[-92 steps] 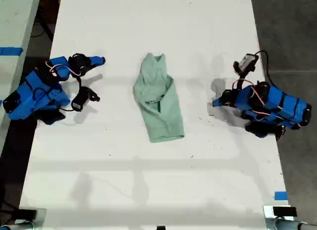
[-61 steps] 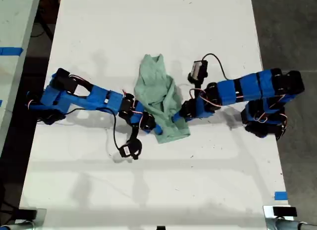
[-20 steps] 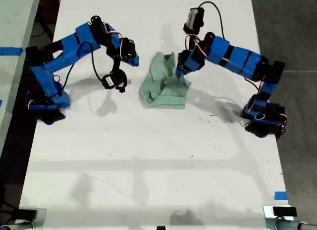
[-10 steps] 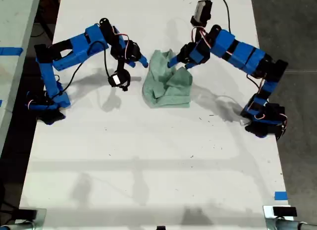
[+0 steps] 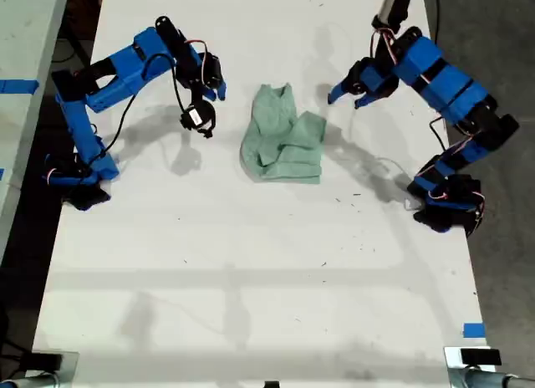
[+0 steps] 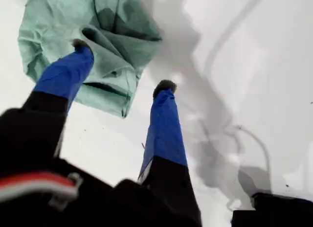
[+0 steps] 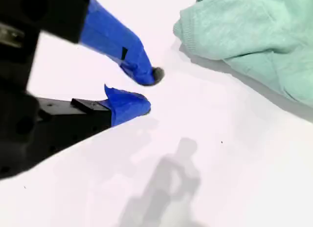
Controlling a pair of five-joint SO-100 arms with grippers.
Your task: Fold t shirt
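Exterior view: the t shirt (image 5: pixel 282 145) lies on the white table (image 5: pixel 251 279), toward the far half and about midway between the two arms. It is a compact bundle, layers lapped over one another, wrinkled, one narrower end pointing up the view. Judgement: folding is largely done, though the edges are uneven and a tidy-up press may be left. Both arms are raised clear of the cloth. A strip of blue tape (image 5: pixel 473 329) sits at the table edge on the exterior view's right, well apart from everything. Nothing stands between the arms and the garment.

First wrist view: my first hand (image 6: pixel 122 65) is spread wide with nothing between its jaws. The t shirt (image 6: pixel 73 36) shows below and beyond it, one fingertip crossing in front of the fabric; whether it touches cannot be told here, but the arm's height in the exterior view suggests not. By that match, this is the arm on the exterior view's right.

Second wrist view: my second hand (image 7: pixel 146 90) is nearly closed, a thin gap showing, holding nothing. The t shirt (image 7: pixel 244 36) lies near, apart from the tips, bare table between.
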